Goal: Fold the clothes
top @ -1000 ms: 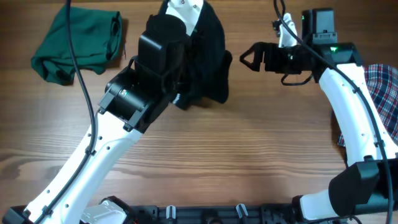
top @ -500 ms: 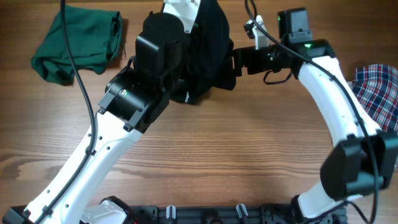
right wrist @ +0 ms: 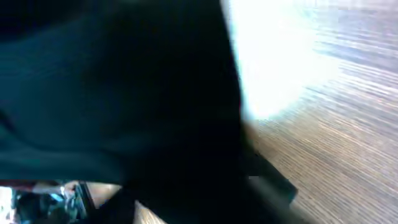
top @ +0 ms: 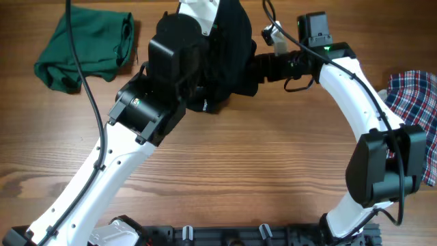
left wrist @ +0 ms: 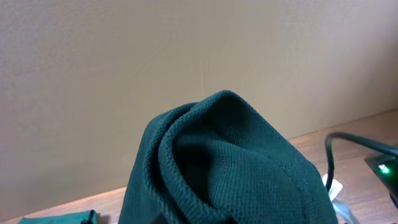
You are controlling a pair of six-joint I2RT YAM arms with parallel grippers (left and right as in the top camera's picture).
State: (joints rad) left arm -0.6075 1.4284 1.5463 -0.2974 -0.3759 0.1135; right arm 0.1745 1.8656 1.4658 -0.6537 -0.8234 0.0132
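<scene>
A dark green knit garment (top: 229,48) hangs bunched at the table's far middle, lifted by my left gripper (top: 208,27). In the left wrist view the knit cloth (left wrist: 230,162) drapes over the fingers and hides them, with the jaws shut on it. My right gripper (top: 254,68) reaches in from the right and sits against the garment's right edge. In the blurred right wrist view the dark cloth (right wrist: 112,93) fills the space in front of the jaws. One dark finger (right wrist: 270,180) shows at the lower right, but how wide the jaws stand is hidden.
A second green garment (top: 85,44) lies crumpled at the far left of the wooden table (top: 273,164). A red and blue plaid cloth (top: 413,96) lies at the right edge. Black cables run over both arms.
The right arm has swung left from open space to the garment's right edge, and its jaws have narrowed. The left arm still holds the garment up in the same spot.
</scene>
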